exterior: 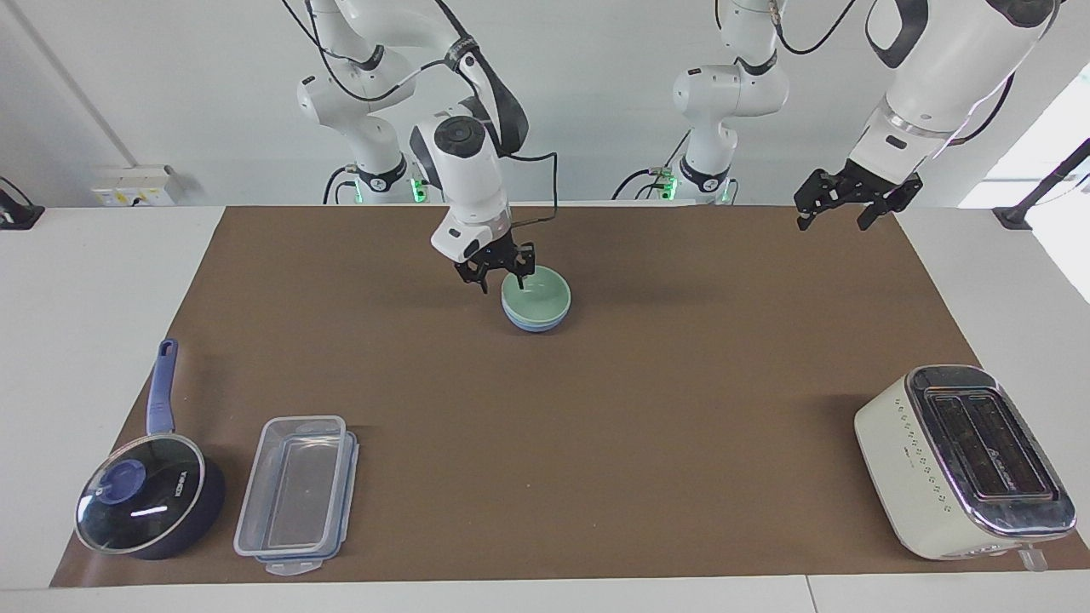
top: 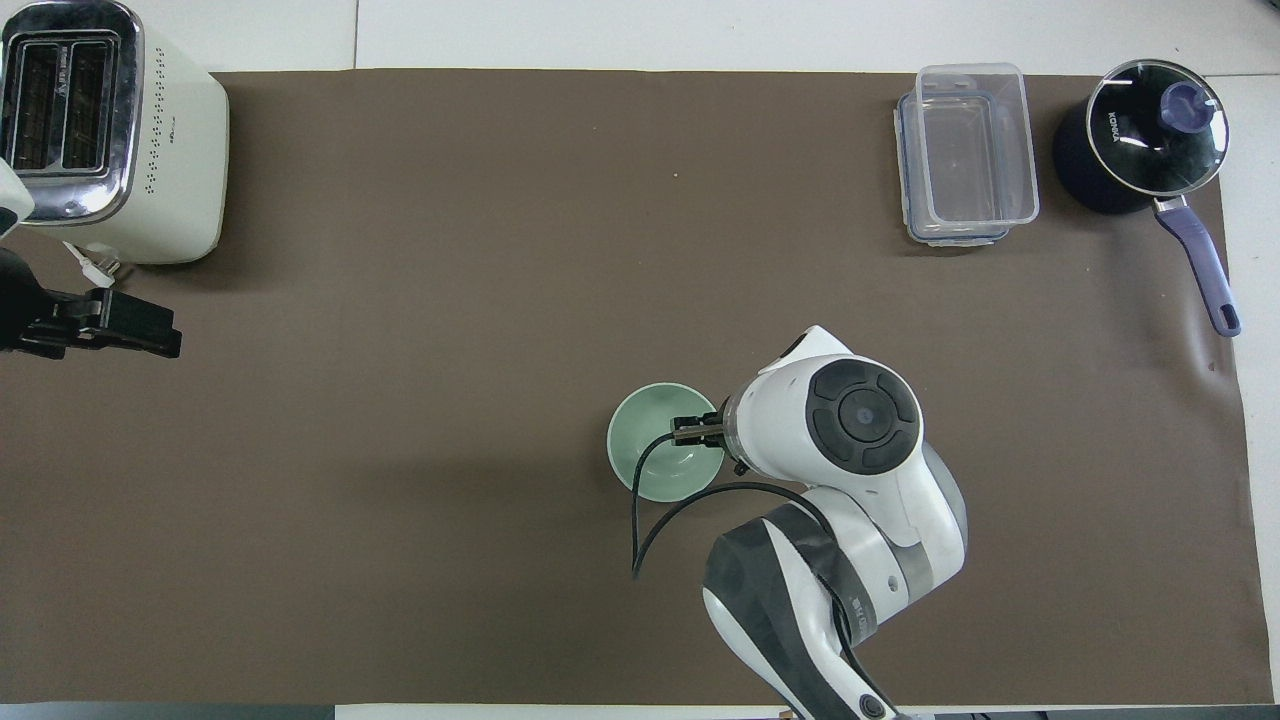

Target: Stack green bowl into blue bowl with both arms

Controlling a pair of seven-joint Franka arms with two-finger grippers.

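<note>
White arms [exterior: 464, 183], dark grey joints, black cables.
</note>
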